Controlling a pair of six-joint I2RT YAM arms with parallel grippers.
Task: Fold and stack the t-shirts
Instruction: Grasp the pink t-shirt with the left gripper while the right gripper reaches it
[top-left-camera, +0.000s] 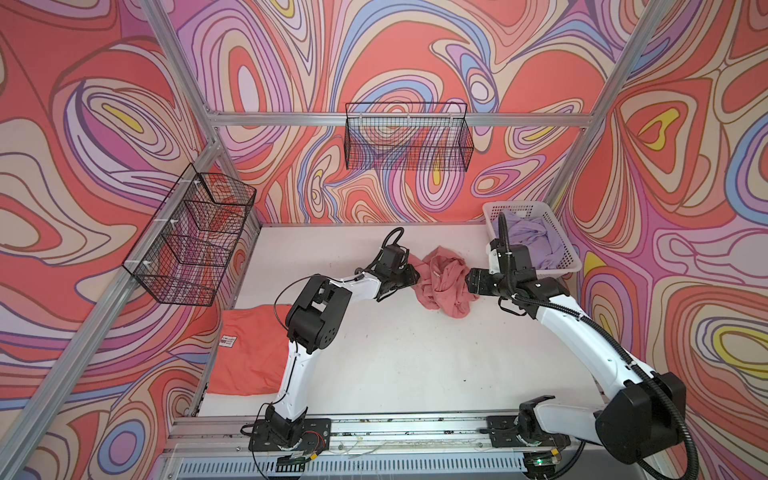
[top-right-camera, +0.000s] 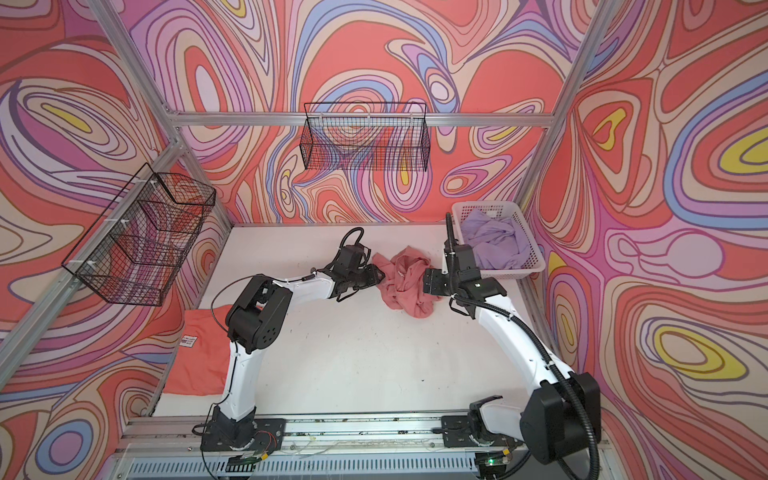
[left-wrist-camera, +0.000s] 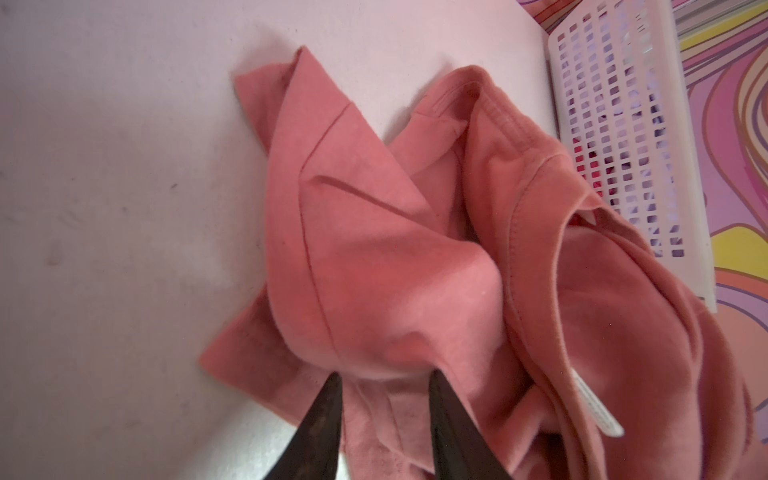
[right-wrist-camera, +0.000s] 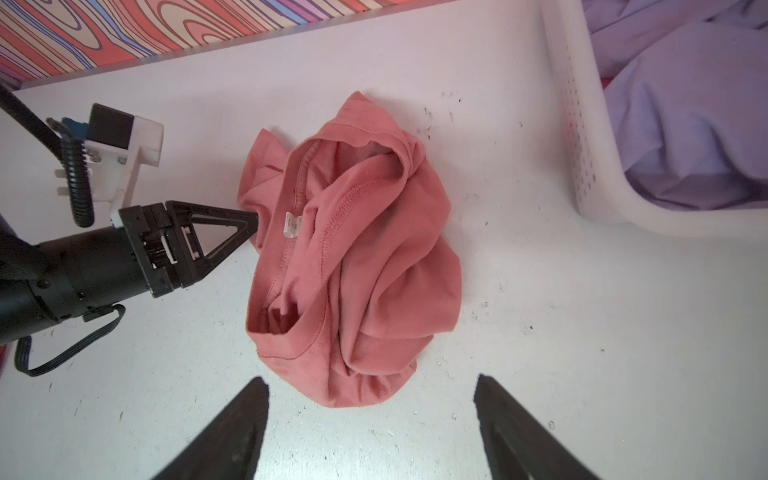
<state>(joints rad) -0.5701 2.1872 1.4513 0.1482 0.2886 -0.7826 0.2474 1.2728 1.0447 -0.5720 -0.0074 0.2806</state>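
Shirt — lavender — half-hidden in basket

**White shells, black joints**

Both arms, left arm and right arm, wear glossy white shells between blocky black joint housings. The left gripper is black, its fingers hollow triangular frames. Just behind it sits a white bracket with small screws, bearing a black camera block. A ribbed black hose and a thin looped cable run farther back. The right gripper shows dark tapered fingers. A like hose follows the right arm.
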